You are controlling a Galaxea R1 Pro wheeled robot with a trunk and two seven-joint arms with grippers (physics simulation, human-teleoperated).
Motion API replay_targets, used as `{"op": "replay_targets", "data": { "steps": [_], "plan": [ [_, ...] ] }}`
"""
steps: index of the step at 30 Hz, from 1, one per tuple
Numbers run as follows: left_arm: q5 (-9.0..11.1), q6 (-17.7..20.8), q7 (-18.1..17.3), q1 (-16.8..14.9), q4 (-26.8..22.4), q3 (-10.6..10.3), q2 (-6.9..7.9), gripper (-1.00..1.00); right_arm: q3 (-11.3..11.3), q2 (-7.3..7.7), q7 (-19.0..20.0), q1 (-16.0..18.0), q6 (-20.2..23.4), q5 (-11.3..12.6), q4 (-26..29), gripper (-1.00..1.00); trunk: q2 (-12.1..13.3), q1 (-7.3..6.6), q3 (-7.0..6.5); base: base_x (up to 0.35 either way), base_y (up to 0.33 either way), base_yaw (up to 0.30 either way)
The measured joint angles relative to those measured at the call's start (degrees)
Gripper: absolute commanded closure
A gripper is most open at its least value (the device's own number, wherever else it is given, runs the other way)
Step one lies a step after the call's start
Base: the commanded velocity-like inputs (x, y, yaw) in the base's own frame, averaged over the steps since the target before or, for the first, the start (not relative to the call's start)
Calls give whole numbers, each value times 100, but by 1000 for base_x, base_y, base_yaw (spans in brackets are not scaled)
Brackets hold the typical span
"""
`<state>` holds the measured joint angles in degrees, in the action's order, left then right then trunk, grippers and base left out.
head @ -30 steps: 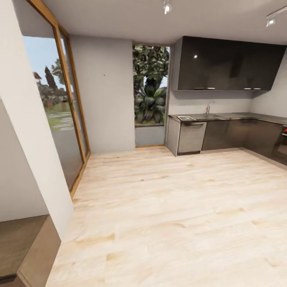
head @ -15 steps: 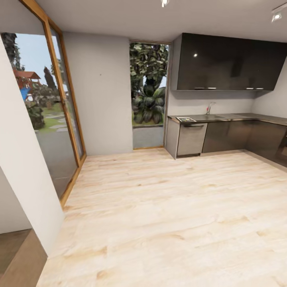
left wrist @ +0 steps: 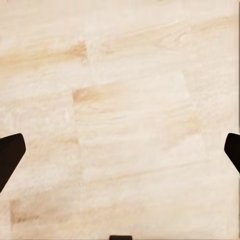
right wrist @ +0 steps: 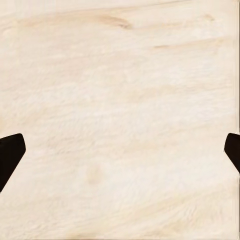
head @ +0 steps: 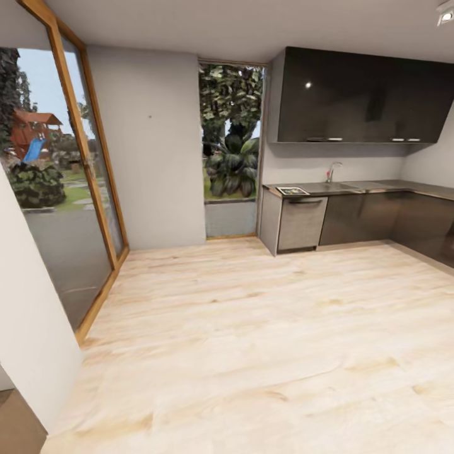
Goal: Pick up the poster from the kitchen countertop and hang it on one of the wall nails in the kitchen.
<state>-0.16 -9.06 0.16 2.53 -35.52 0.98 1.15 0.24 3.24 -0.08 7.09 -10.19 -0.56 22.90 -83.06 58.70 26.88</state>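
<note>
While poster [head: 292,190] lies — countertop [head: 378,186].

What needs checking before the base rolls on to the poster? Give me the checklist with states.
1. Poster in sight, lying flat at the near end of the kitchen countertop: ok.
2. Wooden floor between the robot and the counter free of obstacles: ok.
3. Left gripper fingers apart, nothing held: ok.
4. Right gripper fingers apart, nothing held: ok.
5. Wall nail: a small dark dot on the grey wall, too small to confirm: cannot tell.
</note>
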Motion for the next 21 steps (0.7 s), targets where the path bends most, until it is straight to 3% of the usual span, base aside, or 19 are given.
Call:
{"op": "replay_targets", "data": {
  "steps": [21],
  "plan": [
    [0, 0, 0, 0, 0, -2, -2, -100, 0, 0, 0, 0, 0, 0, 0, -100, 0, 0, 0, 301, -197, 0]
  ]
}}
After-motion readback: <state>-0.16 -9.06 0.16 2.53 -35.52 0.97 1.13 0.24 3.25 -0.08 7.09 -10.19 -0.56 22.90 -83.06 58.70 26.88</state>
